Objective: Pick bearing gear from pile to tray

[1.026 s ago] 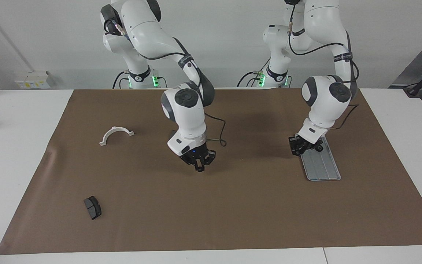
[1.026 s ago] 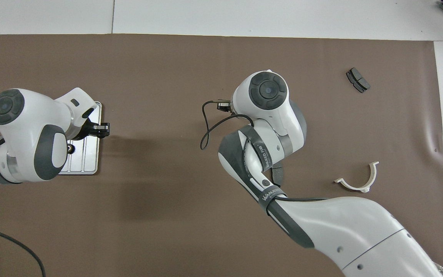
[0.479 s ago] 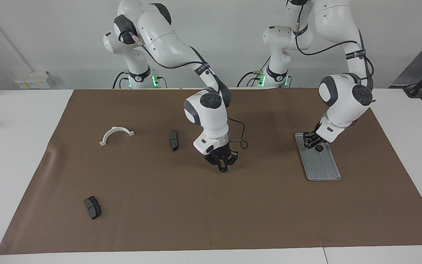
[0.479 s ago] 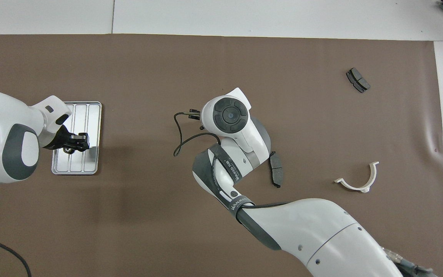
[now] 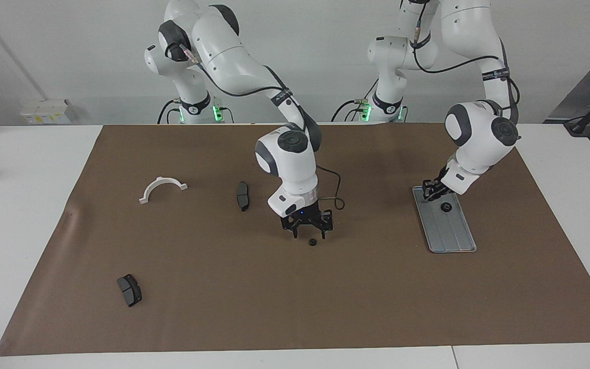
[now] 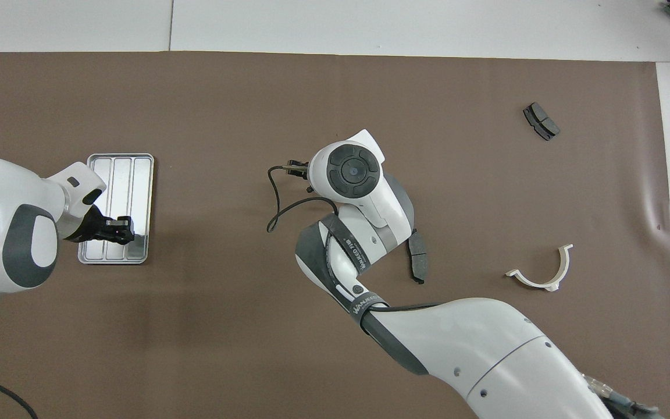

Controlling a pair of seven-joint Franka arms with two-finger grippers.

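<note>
Since earlier: the right gripper [image 5: 308,231] has let a gear [image 5: 313,242] drop onto the mat [image 5: 233,307] mid-table; another gear [image 5: 446,207] still lies in the tray [image 5: 458,246] and the left gripper has pulled back toward the robots.
Mat gear: lies loose on the mat, just below the right gripper, well apart from the tray.
Tray gear: rests in the tray, in the end nearer the robots, clear of the left gripper.
Right gripper: fingers spread wide, empty, hovering over the mat gear.
Left gripper: over the tray's near rim, fingers about a third open, most likely closed on something I cannot make out.
Pile: two pads [image 5: 243,195] [image 5: 129,289] and a white bracket [image 5: 162,188] lie scattered toward the right arm's end.
Risk: the mat gear is small and round; a slightly off-centre pinch could flick it away or roll it.
Surface: brown mat on a white table [image 5: 18,205].
Room: plain white wall [image 5: 69,51].
</note>
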